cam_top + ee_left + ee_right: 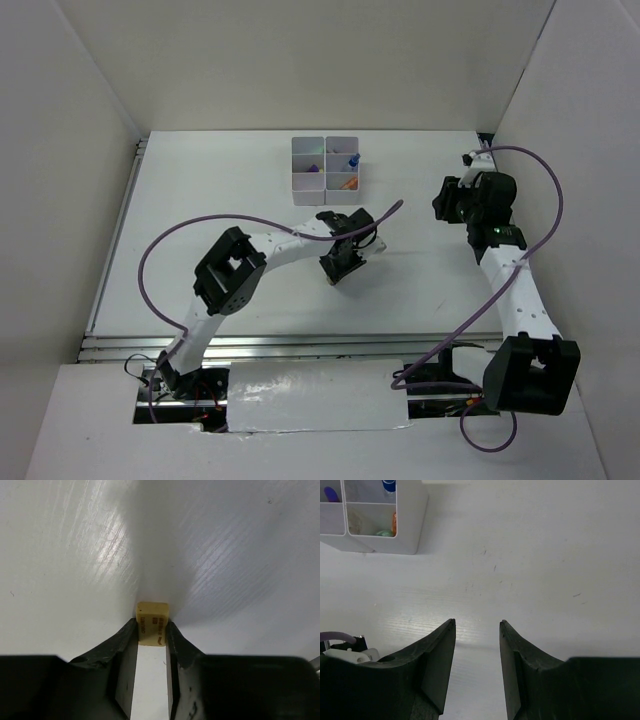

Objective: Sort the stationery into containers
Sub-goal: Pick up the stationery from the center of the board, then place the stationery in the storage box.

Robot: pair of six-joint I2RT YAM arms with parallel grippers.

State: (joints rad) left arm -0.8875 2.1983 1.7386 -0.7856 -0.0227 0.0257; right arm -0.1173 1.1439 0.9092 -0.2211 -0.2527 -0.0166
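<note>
Task item: small tan rectangular block [152, 614], pale yellow-tan, matte, corners slightly rounded. The face toward the L wrist cam has dark brown print and a small reddish mark, too small for me to read.
Where it is: pinched at the tips of the left gripper [151, 630], with its far end sticking out past the fingertips. From the top cam I can see just a small bit of it at the fingertips.
L tool: narrow, clamped on the block, with one black finger [125, 647] flat against each side.
Block vs table: the white table [75, 555] fills the view behind the block. Can't tell whether the block touches it or sits just above.
L arm pos: reaches to mid-table, tool pointing down, on the near side of the bins and apart from them.
R tool: right gripper [477, 625] is part open, with nothing btwn its black fingers and bare table under it, over on the right side.
Containers: cluster of white square plastic bins [325, 163] joined in a grid, at far centre of the table.
Bin contents (R wrist cam): purple marker tip [331, 494] in one cell, blue cap [389, 485] in the next. An orange marker end [394, 524] and a greenish item [384, 532] share the cell nearest that cam.
Cabling: purple cable [200, 225] loops over the L arm.
</note>
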